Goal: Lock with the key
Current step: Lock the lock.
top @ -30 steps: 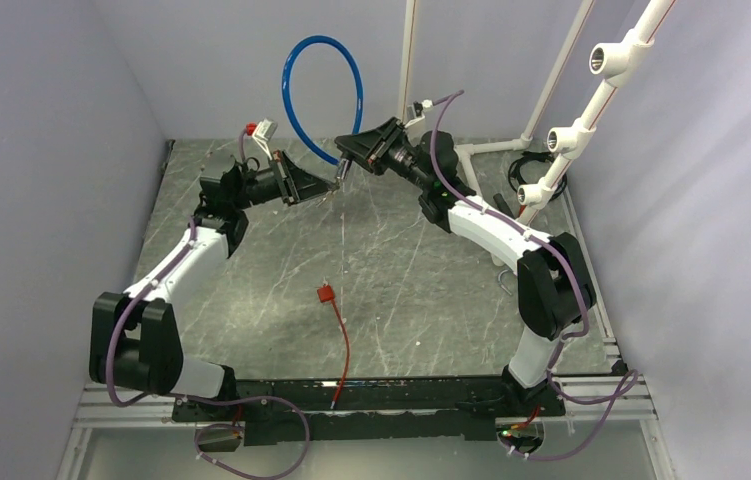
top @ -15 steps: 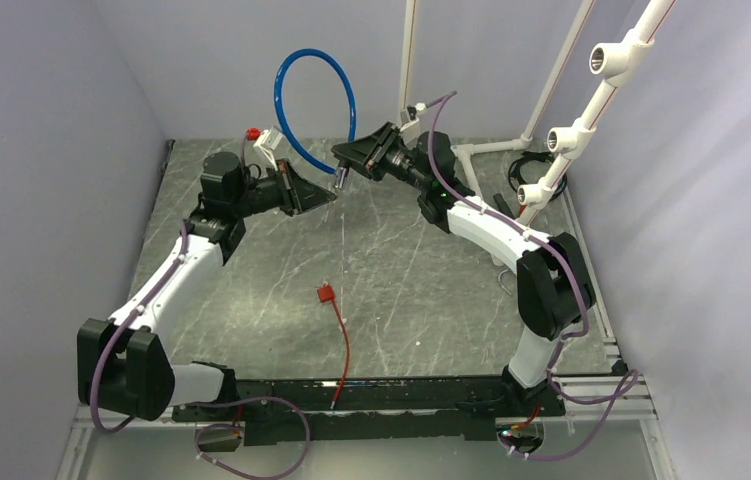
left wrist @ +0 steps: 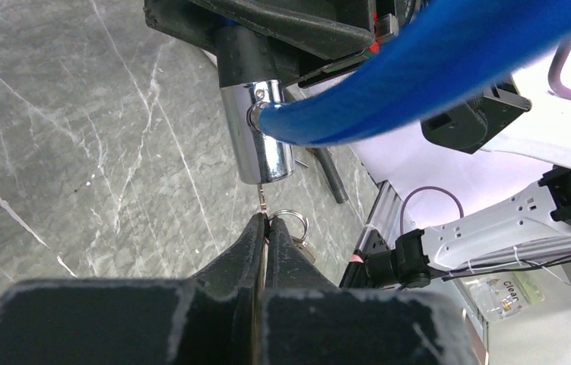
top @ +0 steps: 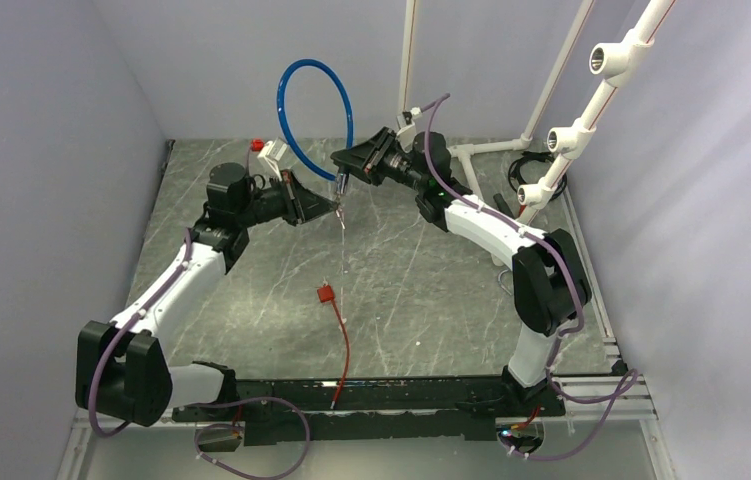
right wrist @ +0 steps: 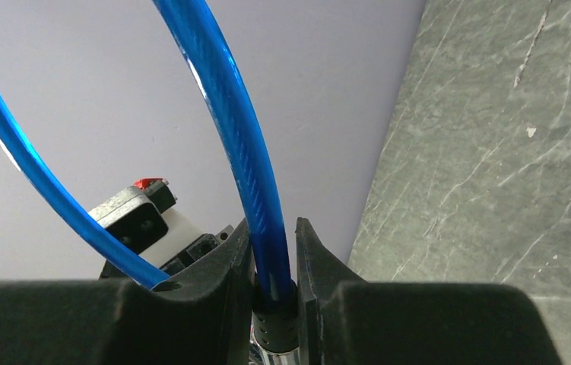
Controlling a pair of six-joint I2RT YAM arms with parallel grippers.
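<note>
Your left claw (left wrist: pixel 267 226) is clenched on the key (left wrist: pixel 261 199). The fingers are pressed flat together, with only a thin silver sliver of blade showing above the tips. That sliver reaches up to the bottom face of the chrome lock barrel (left wrist: pixel 258 137). You can't tell from here whether it sits inside the keyhole. A key ring (left wrist: pixel 290 220) hangs just beside the fingertips, on the right in the left wrist view.

Your right claw (right wrist: pixel 273 237) is gripping the black collar (right wrist: pixel 274 323) at one end of the blue cable loop (right wrist: pixel 230 129), with the barrel pointing down below its fingers. The cable's other end enters the barrel's side. The loop stands up above both claws in the top view.

Both claws are close together in the air, over the far middle of the counter (top: pixel 411 290). A red lead (top: pixel 339 335) lies on the counter nearer the arm bases, well apart from the claws.
</note>
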